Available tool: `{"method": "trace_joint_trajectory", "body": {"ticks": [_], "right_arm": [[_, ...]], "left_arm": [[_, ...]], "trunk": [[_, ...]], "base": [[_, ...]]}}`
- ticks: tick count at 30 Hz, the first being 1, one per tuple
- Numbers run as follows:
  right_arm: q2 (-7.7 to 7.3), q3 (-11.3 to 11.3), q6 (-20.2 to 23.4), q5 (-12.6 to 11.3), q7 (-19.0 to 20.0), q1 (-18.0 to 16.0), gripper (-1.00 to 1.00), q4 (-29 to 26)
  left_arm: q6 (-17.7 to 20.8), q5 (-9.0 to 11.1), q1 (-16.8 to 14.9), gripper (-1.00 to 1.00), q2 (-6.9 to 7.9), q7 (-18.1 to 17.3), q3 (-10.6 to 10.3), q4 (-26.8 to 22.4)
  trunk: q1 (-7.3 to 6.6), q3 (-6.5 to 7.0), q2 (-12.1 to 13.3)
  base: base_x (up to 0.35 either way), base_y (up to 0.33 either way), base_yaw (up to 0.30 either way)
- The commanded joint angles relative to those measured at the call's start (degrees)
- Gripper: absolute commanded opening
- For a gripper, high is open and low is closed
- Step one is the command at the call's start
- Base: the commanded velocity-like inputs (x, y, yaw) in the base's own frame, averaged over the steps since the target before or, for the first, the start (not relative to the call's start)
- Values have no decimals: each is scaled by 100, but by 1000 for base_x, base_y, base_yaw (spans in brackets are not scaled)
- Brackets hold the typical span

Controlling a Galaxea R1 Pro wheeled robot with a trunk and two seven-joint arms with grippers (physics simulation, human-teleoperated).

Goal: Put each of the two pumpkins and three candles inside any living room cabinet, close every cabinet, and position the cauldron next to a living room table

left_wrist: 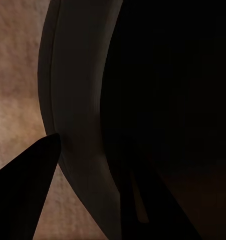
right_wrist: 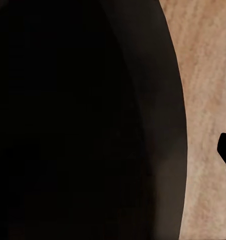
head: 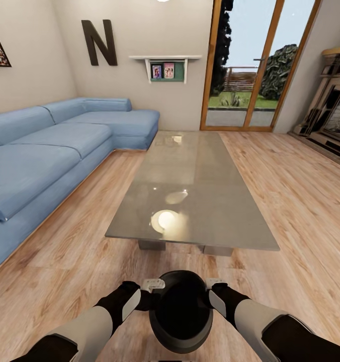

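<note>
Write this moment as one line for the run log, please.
phase: carrying cauldron | grip: left gripper and right gripper on opposite sides | ahead: coffee table | cauldron above wooden floor

We see the head view evenly bright, daylight entering through the far glass doors (head: 250, 65). The glossy coffee table (head: 200, 186) carries round lamp glare near its near edge. Straight lines stay straight toward the edges. Both wrist views are dim, soft and underexposed.
</note>
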Motion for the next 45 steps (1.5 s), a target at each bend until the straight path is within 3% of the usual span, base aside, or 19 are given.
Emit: {"method": "trace_joint_trajectory", "body": {"ticks": [1,8,13,14,32,45], "right_arm": [[0,48,32,-60,-33,-1,100,-13],[0,48,33,-60,-33,-1,100,-14],[0,48,33,-57,-33,0,100,-13],[0,48,33,-56,-33,0,100,-12],[0,56,33,-43,-33,-1,100,-13],[8,49,81,-35,-84,0,100,-14]], "left_arm": [[37,288,10,-100,-15,-5,49,-24],[14,288,10,-100,-15,-5,49,-24],[-305,295,9,-100,-15,-5,49,16],[-318,296,10,100,-15,-5,49,18],[-333,292,10,100,-15,-5,49,28],[-295,295,10,100,-15,3,49,31]], "trunk": [[1,-7,0],[1,-7,0],[1,-7,0],[1,-7,0],[1,-7,0],[-32,281,17]], "base": [[0,0,0],[0,0,0],[0,0,0],[0,0,0],[0,0,0],[0,0,0]]}}
